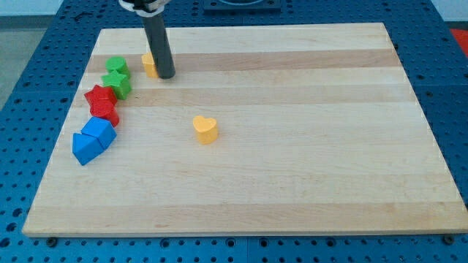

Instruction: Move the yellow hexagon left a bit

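- My tip (166, 75) is the lower end of a straight dark rod; there are no jaws on this arm, so nothing is opening, closing or gripping.
- My tip is resting on the tabletop (307, 168) near its top-left corner, pressing against the right side of the yellow hexagon (149, 64), or sitting just beside it; the exact contact is hard to tell.
- The yellow hexagon is lying close to the tabletop's top edge, and the rod is partly hiding it, so only its left portion is showing.
- The tabletop is looking like pale wooden planks joined side by side, with a smooth, lightly grained surface.
- Along the tabletop's left edge 6 more blocks are sitting in a loose line running down from the hexagon's left.
- 2 green blocks are nearest the top: a green block (116, 65) of unclear shape, and a green star (119, 83) just below it.
- Below them a red star (98, 95) is sitting against a second red block (107, 112) whose shape I cannot make out.
- Lowest are 2 angular blue blocks, one blue block (102, 130) touching a lower blue block (85, 148) nearer the left edge.
- A yellow heart (206, 128) is standing alone, well apart from the rest, towards the middle of the tabletop.
- All blocks are looking like matte, solid-coloured plastic.
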